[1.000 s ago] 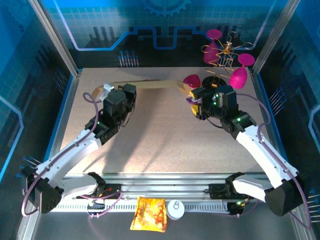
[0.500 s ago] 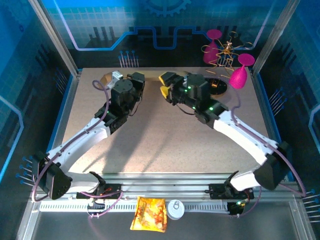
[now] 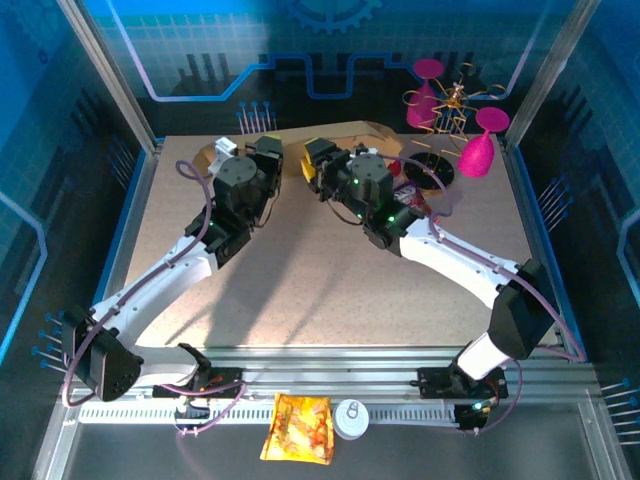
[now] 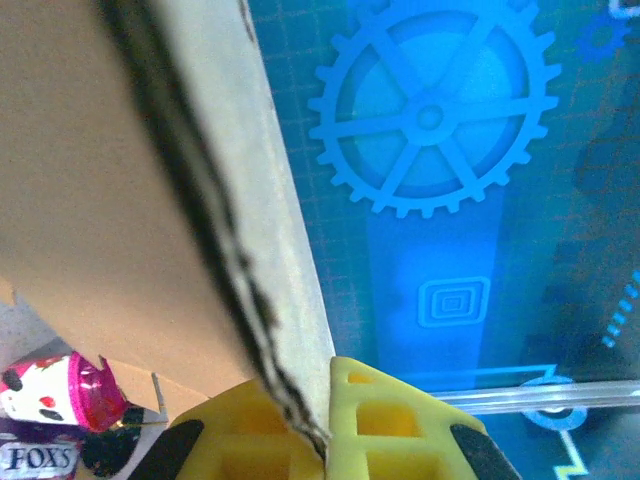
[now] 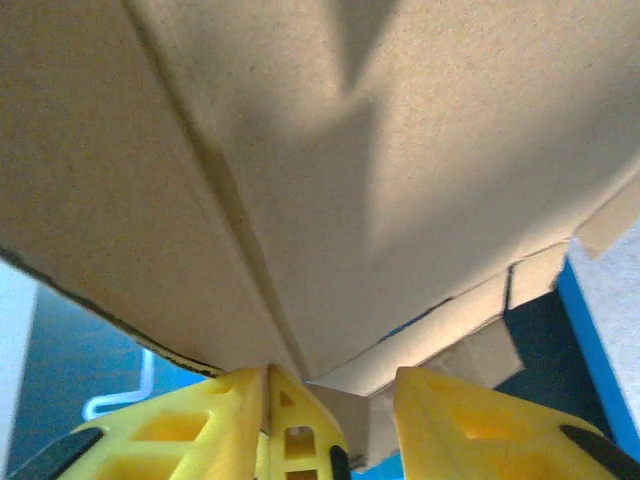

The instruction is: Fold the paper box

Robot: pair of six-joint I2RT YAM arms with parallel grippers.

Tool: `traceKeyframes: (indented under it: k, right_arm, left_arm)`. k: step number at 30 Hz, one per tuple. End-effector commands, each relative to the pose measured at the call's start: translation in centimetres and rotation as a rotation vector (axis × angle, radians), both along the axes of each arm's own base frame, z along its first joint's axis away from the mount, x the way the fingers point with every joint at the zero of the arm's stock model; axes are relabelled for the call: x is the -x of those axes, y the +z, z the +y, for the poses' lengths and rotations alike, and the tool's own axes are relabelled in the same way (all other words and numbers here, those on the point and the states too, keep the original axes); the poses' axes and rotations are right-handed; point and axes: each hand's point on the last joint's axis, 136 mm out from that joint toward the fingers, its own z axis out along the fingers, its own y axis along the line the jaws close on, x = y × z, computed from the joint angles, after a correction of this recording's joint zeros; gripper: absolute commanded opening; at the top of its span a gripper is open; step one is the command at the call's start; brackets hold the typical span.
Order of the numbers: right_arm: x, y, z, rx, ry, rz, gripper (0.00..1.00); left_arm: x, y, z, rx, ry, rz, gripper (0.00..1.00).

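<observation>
The paper box (image 3: 350, 128) is a creased brown sheet at the far edge of the counter (image 3: 300, 270), spanning from one arm to the other. The left jaws are clamped on its edge, with the yellow fingers (image 4: 385, 430) tight against the cardboard. The right jaws stand partly apart with a fold between them; whether they pinch it cannot be told. A purple snack packet (image 4: 60, 390) peeks out beside the sheet

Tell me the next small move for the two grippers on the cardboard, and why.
Probably swing the right gripper inward a little to bend the cardboard along the crease running to its tip. The left gripper pinches the sheet's edge, and the sheet is lifted at the table's far edge.
</observation>
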Motion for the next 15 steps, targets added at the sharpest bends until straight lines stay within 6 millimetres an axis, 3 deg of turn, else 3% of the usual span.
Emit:
traceKeyframes:
  k: [1, 5, 10, 15]
  right_arm:
    - [0.9, 3.5, -0.5, -0.108, -0.044, -0.081, 0.39]
    - [2.6, 2.6, -1.3, -0.094, -0.06, -0.057, 0.4]
    - [4.1, 3.6, -2.2, -0.092, -0.083, -0.106, 0.45]
    - [2.9, 3.8, -2.0, -0.119, -0.127, -0.131, 0.56]
  left_arm:
    - [0.7, 0.7, 0.2, 0.025, -0.001, -0.018, 0.0]
    - [0.4, 0.9, 0.7, 0.038, 0.024, -0.027, 0.0]
    - [0.2, 0.5, 0.8, 0.068, 0.03, -0.023, 0.0]
    - [0.4, 0.3, 0.8, 0.073, 0.028, -0.021, 0.0]
